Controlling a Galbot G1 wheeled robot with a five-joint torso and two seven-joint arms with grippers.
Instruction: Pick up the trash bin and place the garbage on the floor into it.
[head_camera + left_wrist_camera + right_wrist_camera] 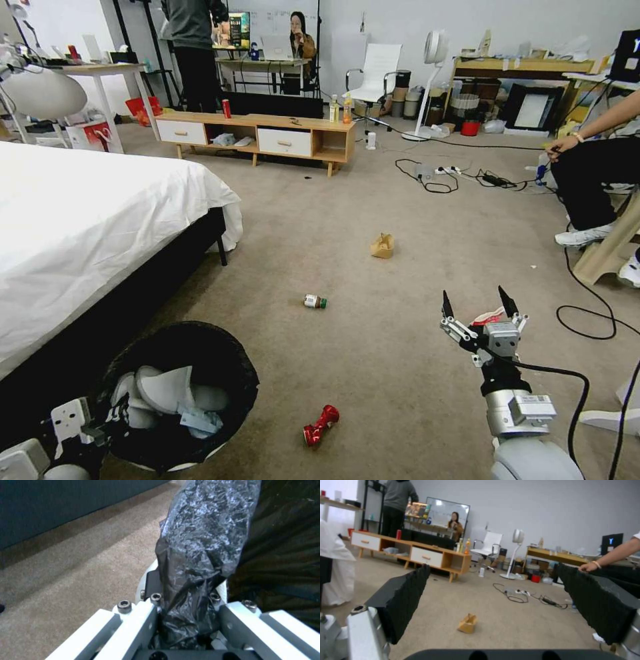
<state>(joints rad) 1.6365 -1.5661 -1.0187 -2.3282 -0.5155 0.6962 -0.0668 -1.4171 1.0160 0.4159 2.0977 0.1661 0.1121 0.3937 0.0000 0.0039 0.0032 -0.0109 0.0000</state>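
The trash bin (180,393), lined with a black bag, sits low on the left beside the bed, with white and light-blue tissues inside. My left gripper (100,423) is shut on its rim; the left wrist view shows the bag (206,530) clamped in the left gripper (186,602). On the floor (400,400) lie a crushed red can (321,425), a small green-capped bottle (315,301) and a tan paper bag (383,245) (468,623). My right gripper (479,308) (493,567) is open high above the floor, with a red-white carton (490,315) mostly hidden behind it.
A white-sheeted bed (80,220) fills the left side. A low wooden cabinet (260,137) stands at the back. Black cables (587,320) and a power strip (447,171) lie on the right, near a seated person's legs (587,193) and a wooden stool leg (607,247).
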